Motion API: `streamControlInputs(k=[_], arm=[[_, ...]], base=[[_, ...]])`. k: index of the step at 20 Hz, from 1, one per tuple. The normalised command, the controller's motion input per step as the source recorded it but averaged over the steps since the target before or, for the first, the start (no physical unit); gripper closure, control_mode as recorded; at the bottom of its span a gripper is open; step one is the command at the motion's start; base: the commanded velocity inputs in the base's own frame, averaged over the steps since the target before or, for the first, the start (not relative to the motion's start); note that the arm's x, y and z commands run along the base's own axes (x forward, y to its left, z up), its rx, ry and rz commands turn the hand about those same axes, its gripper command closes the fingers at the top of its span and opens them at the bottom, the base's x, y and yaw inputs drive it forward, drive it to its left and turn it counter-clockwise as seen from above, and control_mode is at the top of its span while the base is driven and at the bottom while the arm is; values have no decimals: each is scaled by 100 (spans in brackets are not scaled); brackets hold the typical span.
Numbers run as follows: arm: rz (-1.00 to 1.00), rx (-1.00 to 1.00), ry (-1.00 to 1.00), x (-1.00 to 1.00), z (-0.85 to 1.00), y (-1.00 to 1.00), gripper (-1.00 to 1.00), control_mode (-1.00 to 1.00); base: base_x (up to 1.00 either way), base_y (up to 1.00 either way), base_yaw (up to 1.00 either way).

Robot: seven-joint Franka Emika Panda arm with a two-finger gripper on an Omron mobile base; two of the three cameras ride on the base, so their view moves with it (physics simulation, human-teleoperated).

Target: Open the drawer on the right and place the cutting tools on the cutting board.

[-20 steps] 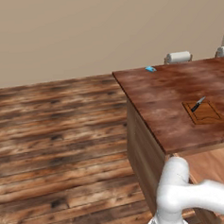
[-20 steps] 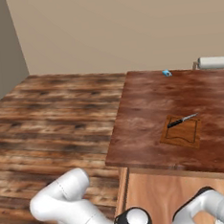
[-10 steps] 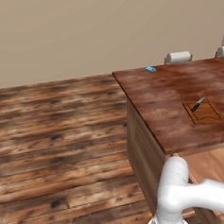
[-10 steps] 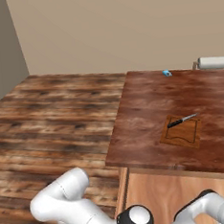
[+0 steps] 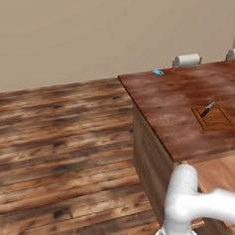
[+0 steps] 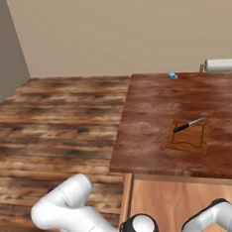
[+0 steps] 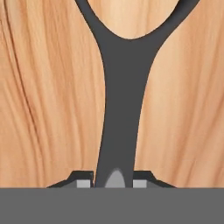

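In the left base view nothing on top differs from a second ago: the small thin knife with dark handle and silvery blade (image 5: 207, 109) lies slantwise across the far edge of the small flat brown wooden cutting board (image 5: 215, 117), on the dark reddish wooden countertop (image 5: 178, 105). Below the counter's near edge the wide shallow drawer of light tan wood (image 5: 225, 174) stands pulled out, and the white arm reaches down towards it. The frame cuts off the arm's end, so we cannot see what it works on here.

The right base view agrees, knife on cutting board and drawer open beneath. The drawer's inside is mostly cut off by the bottom edge and by the arm.

In the hand view comes the change: the gripper (image 7: 114, 183), wide apart a second ago, is now clenched on a dark grey stem (image 7: 120, 109) that lies on the drawer's pale bottom. The stem splits into a fork at the top (perhaps the loops of a second cutting tool's handle, though we cannot tell which tool, since the frame cuts the rest off). We judge that one tool is already delivered and that this grip starts the lift of the next
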Motion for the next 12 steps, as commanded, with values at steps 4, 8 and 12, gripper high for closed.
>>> streamControlInputs(k=[4, 8, 12], arm=[[0, 8, -6, -35, 73, 0, 100, -100], [0, 8, -8, -5, 100, 23, 100, -100], [0, 4, -8, 0, 94, 34, 100, -100]], base=[[0, 0, 0], [0, 0, 0], [0, 0, 0]])
